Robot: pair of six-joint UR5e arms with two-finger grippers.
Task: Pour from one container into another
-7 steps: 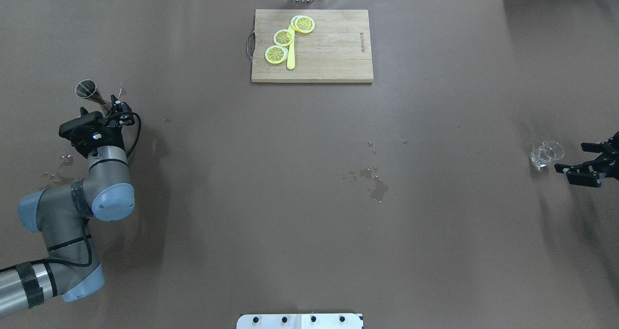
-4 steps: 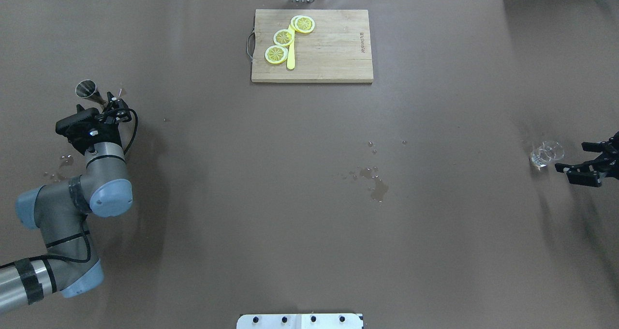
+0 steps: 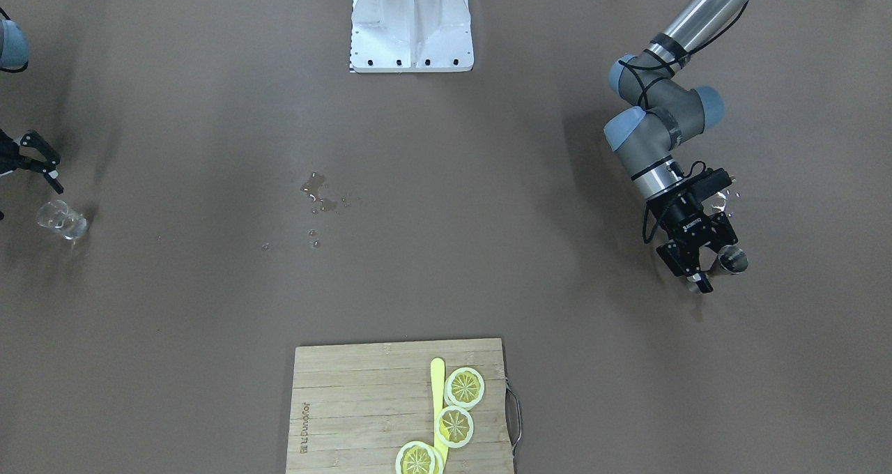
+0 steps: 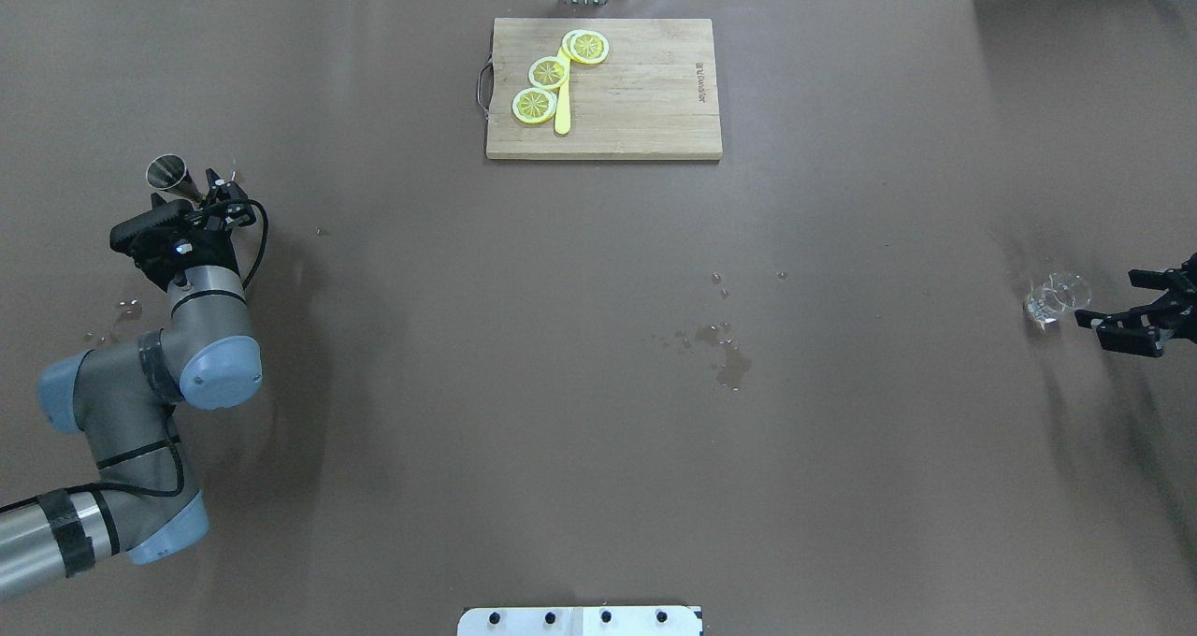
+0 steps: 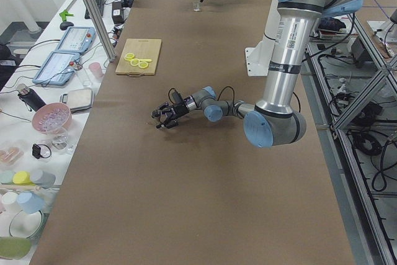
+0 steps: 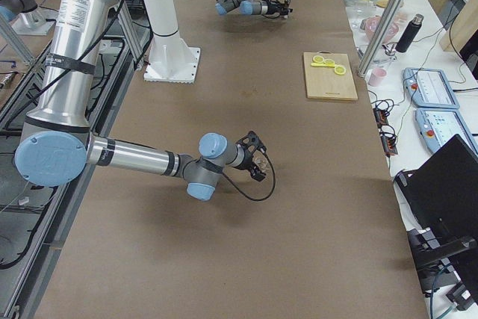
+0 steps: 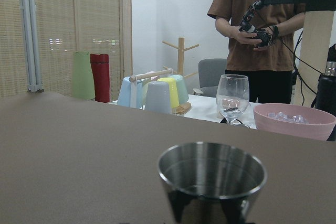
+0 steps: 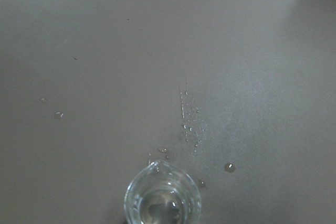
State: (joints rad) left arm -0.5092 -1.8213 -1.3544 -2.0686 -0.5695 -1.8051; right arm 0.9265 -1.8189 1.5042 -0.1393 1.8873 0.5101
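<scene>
A steel jigger (image 4: 169, 173) stands upright at the table's left; in the left wrist view the jigger (image 7: 212, 181) fills the lower centre. My left gripper (image 4: 196, 195) is open, low over the table, its fingers on either side of the jigger's lower half. In the front view the left gripper (image 3: 712, 265) sits right beside the jigger (image 3: 732, 258). A small clear glass (image 4: 1055, 297) holding a little water stands at the far right. My right gripper (image 4: 1106, 299) is open just beside it, apart from it. In the right wrist view the glass (image 8: 163, 200) is at the bottom edge.
A wooden cutting board (image 4: 645, 103) with lemon slices (image 4: 547, 73) and a yellow knife lies at the far centre. Spilled water (image 4: 728, 357) marks the table's middle, with droplets (image 8: 189, 124) near the glass. Beyond the far edge are cups, a wine glass (image 7: 232, 98), a pink bowl and a person.
My left arm has pushed forward, bringing its gripper closer around the jigger. The right gripper has stayed beside the glass, still open.
</scene>
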